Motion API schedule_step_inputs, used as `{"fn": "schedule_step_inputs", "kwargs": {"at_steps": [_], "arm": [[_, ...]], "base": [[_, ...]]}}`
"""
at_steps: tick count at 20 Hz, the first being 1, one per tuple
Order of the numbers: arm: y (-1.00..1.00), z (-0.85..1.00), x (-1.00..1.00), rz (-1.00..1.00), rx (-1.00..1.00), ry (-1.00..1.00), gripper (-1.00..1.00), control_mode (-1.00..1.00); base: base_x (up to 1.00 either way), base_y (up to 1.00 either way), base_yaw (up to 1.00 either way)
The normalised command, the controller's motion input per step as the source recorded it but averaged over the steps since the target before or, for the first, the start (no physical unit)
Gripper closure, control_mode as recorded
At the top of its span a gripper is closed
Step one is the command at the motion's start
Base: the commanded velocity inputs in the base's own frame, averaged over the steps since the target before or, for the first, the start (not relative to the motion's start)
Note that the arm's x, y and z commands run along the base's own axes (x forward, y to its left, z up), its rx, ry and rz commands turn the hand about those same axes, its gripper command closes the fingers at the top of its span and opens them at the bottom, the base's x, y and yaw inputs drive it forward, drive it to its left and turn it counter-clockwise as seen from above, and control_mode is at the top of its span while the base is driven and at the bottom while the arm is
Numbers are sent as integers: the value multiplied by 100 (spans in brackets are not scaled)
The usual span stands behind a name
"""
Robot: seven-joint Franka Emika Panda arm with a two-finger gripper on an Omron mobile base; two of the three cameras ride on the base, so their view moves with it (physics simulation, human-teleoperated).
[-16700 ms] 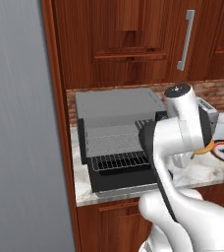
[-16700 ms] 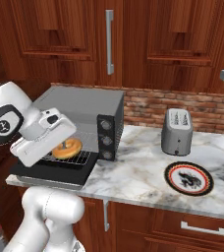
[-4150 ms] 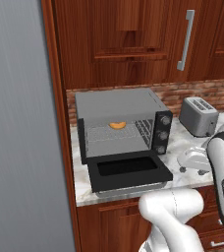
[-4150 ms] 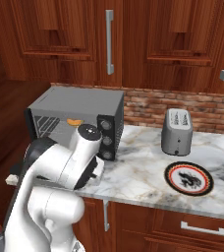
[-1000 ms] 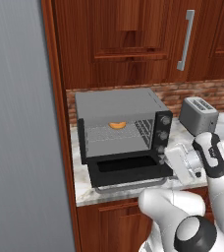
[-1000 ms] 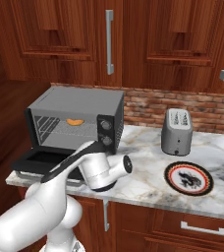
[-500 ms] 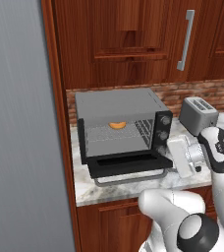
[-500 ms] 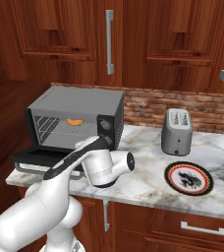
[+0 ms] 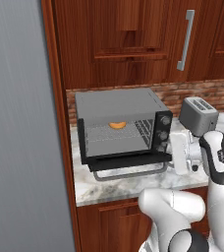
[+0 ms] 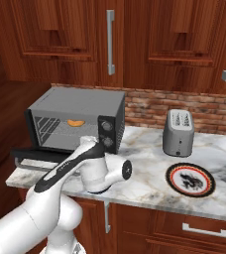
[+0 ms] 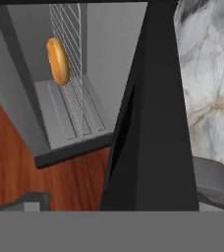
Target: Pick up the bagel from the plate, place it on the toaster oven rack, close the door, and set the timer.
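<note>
Resting on one rack, one bagel; one plate; hand fingers apart

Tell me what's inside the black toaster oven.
A small golden-brown bagel lies on the thin silver wire rack. The rack's right end is hidden behind the control panel.

A silver two-slot toaster stands at the marble counter's back edge, beneath brown wooden cabinets, against brick backsplash.

1 bagel, 1 plate, 1 toaster oven, 1 rack, 1 toaster
</note>
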Motion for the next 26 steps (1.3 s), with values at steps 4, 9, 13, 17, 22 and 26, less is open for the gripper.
{"fn": "schedule_step_inputs", "kwargs": {"at_steps": [4,9,13,17,22,26], "arm": [[72,-1,42,-40,21,0,-100,-100],[69,-11,52,-39,16,0,-100,-100],[72,-21,51,-39,12,1,-100,-100],[65,-26,39,-37,9,0,-100,-100],[60,-28,43,-34,8,0,-100,-100],[53,-17,47,-32,7,0,-100,-100]], "base": [[0,0,0],[0,0,0],[0,0,0],[0,0,0],[0,0,0],[0,0,0]]}}
